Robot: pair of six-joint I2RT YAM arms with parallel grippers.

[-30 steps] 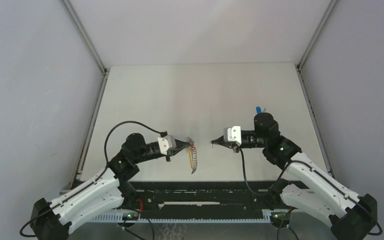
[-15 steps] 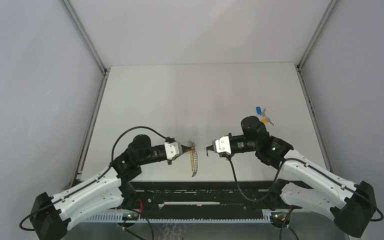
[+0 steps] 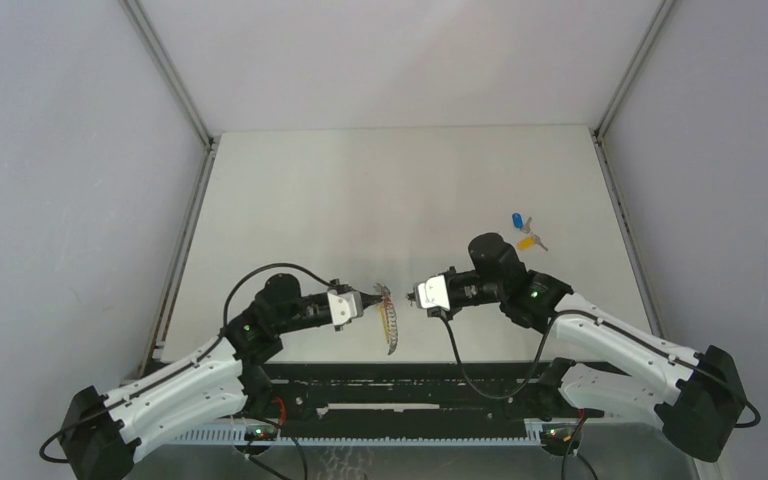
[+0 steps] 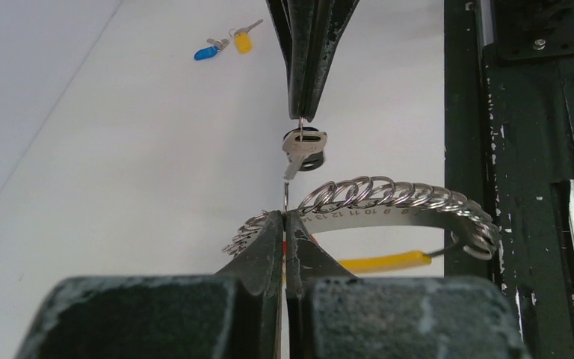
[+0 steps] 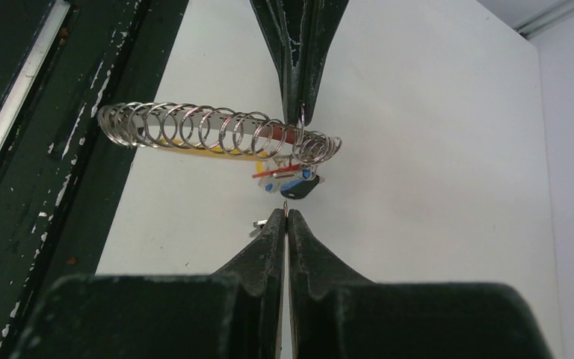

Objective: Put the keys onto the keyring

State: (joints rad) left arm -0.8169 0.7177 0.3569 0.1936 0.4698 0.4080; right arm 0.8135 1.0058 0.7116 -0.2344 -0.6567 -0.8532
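My left gripper (image 3: 378,297) is shut on one ring of the keyring (image 4: 400,196), a numbered metal band strung with several split rings and a yellow section (image 4: 381,262). The keyring hangs from those jaws above the table's near edge (image 3: 390,326). Facing it, my right gripper (image 3: 412,297) is shut on the thin wire loop of a black-rimmed key (image 4: 304,143). That key dangles just to the right of the keyring (image 5: 217,131), a small gap away. A blue key (image 3: 517,220) and a yellow key (image 3: 527,241) lie on the table at the right.
The white table (image 3: 360,200) is walled on three sides. The dark base rail (image 4: 523,149) runs along the near edge directly below the hanging keyring. Small red and blue pieces (image 5: 280,178) hang under the keyring near the left fingertips (image 5: 301,112).
My right gripper has moved left and down with the black-rimmed key, narrowing the gap to the left gripper and uncovering the yellow key. The left gripper has shifted slightly down.
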